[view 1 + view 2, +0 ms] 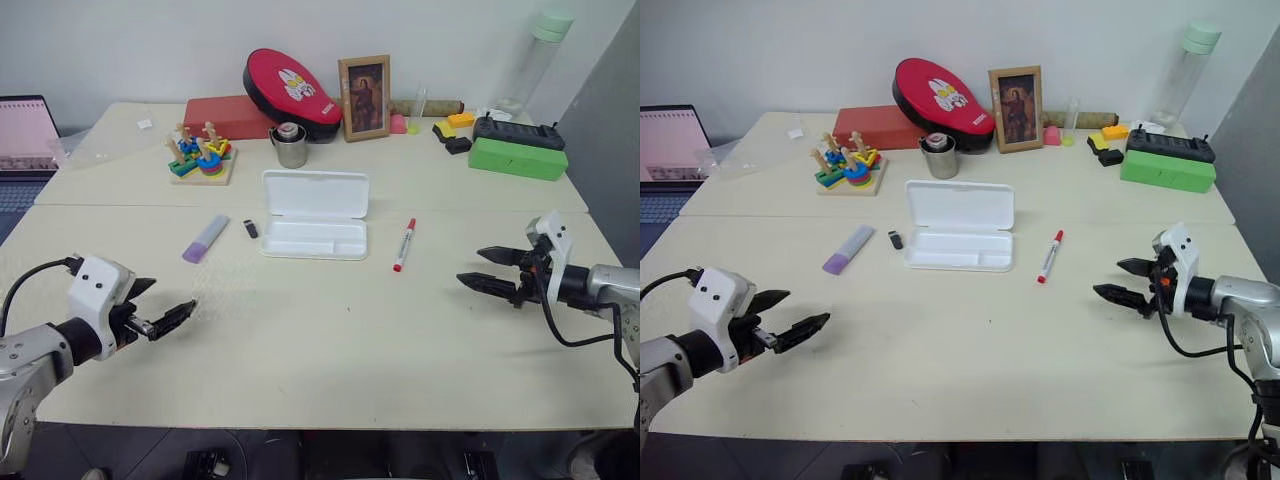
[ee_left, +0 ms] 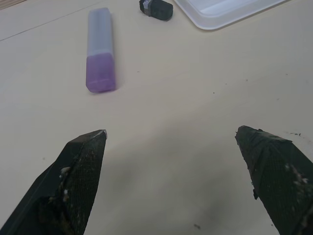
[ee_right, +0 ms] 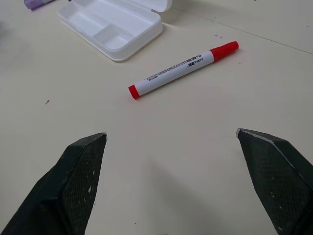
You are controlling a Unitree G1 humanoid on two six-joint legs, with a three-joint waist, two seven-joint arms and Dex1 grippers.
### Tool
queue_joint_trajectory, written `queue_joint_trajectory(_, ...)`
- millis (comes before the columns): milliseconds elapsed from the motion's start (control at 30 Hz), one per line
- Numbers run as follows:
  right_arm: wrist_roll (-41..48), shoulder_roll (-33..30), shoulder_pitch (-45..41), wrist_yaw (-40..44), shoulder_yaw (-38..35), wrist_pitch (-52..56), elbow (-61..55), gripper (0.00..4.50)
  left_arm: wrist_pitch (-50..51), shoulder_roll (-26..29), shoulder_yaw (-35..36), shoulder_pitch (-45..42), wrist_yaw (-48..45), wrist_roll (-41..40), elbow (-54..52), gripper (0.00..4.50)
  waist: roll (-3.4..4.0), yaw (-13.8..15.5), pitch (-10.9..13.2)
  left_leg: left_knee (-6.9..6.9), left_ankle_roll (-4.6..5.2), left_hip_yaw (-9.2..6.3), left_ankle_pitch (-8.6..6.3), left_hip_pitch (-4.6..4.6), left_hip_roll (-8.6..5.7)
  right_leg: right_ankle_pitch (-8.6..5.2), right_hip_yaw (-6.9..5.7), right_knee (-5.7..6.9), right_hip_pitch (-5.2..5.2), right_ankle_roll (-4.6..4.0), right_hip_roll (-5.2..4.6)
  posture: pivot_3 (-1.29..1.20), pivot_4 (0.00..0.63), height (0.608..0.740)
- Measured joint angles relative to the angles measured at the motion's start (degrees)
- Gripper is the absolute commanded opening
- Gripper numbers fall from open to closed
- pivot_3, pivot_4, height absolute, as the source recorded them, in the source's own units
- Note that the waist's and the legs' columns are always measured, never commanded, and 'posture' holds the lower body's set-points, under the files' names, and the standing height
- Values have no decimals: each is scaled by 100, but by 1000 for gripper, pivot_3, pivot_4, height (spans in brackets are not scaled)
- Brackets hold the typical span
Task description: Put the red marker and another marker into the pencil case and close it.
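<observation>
Pencil case (image 1: 315, 214): open on the tabletop (image 1: 330, 340), lid back, tray bare.
Red marker (image 1: 404, 244): flat, just right of the case.
Lilac highlighter (image 1: 205, 238): left of the case, beside a small black object (image 1: 250, 228), perhaps a cap.
Left gripper (image 1: 165, 312): fingers spread, holding nothing.
Right gripper (image 1: 487, 270): fingers spread, holding nothing.

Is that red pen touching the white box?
Apart. The right wrist view shows bare table between the red marker and the pencil case.

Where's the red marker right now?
The red marker lies on the table just right of the open pencil case, ahead of the right gripper.
</observation>
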Motion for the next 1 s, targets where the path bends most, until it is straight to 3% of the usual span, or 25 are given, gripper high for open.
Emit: queue_joint_trajectory(1000, -43, -81, -101, 311, 192, 27, 60, 4457, 188, -50, 49, 163, -4, 127, -158, 4500, 0, 7, 0, 2, 0, 1, 0, 0, 0, 4, 1, 3, -1, -1, 0, 0, 150, 740)
